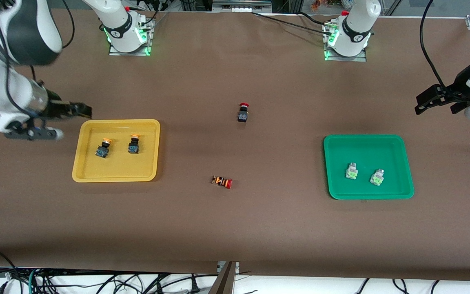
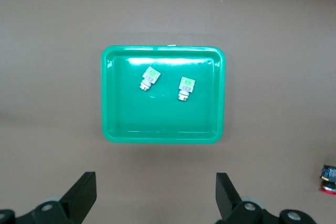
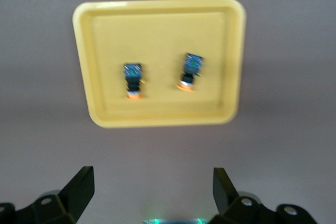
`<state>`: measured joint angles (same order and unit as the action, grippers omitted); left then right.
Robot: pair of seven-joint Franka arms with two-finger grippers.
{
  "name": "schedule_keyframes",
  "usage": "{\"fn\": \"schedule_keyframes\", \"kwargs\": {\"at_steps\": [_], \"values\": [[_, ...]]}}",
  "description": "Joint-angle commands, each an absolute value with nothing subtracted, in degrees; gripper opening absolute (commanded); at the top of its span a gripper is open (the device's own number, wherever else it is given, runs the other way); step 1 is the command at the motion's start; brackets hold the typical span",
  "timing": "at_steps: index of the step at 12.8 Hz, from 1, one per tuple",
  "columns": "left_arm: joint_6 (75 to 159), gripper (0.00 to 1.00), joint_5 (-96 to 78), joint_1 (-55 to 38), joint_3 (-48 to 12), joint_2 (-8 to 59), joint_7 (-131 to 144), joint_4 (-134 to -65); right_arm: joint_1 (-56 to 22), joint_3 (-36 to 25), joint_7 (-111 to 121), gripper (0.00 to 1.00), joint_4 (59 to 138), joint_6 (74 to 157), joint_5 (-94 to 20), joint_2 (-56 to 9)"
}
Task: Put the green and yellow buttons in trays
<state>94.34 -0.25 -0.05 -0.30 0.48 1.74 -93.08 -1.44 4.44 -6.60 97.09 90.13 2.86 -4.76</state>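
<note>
The yellow tray [image 1: 116, 169] lies toward the right arm's end of the table and holds two black-bodied buttons with orange-yellow caps [image 1: 103, 148] [image 1: 134, 144]. The green tray [image 1: 365, 149] lies toward the left arm's end and holds two whitish switches with green faces [image 1: 352, 170] [image 1: 377, 177]. My right gripper [image 1: 83, 110] is open and empty, up in the air beside the yellow tray's rim. My left gripper [image 1: 426, 103] is open and empty, up in the air off the green tray's outer end. The left wrist view shows the green tray [image 2: 163, 121] with both switches [image 2: 149, 78] [image 2: 185, 88]. The right wrist view shows the yellow tray [image 3: 157, 35] with both buttons [image 3: 133, 80] [image 3: 190, 71].
A black-bodied button with a red cap [image 1: 243, 112] stands on the table between the trays. A red-capped button with an orange-striped body [image 1: 222, 181] lies nearer the front camera. The red-capped black one shows at the edge of the left wrist view [image 2: 329, 173].
</note>
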Motion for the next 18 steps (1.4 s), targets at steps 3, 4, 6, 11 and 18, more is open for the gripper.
{"fn": "schedule_keyframes", "kwargs": {"at_steps": [3,4,6,11,18], "values": [[94.0,1.0,0.2,-0.1,-0.3,1.1,-2.9,-91.8,0.1,6.8,-4.8,1.0,92.4,83.3,7.2,0.7],[93.6,1.0,0.1,0.1,-0.4,1.1,-2.9,-91.6,0.1,6.5,-3.1,1.0,90.3,81.6,6.5,0.4],[93.5,1.0,0.3,0.3,0.0,1.1,-2.9,-91.7,0.1,6.4,-3.2,1.0,89.4,78.1,5.8,0.3],[93.6,1.0,0.1,0.1,-0.4,1.3,-2.9,-91.2,-0.1,6.3,-8.9,1.0,87.3,76.4,1.2,-0.6],[93.3,1.0,0.4,-0.6,-0.6,1.8,-3.2,-91.2,-0.1,4.5,-8.1,1.0,87.3,76.5,-0.9,-1.5]]}}
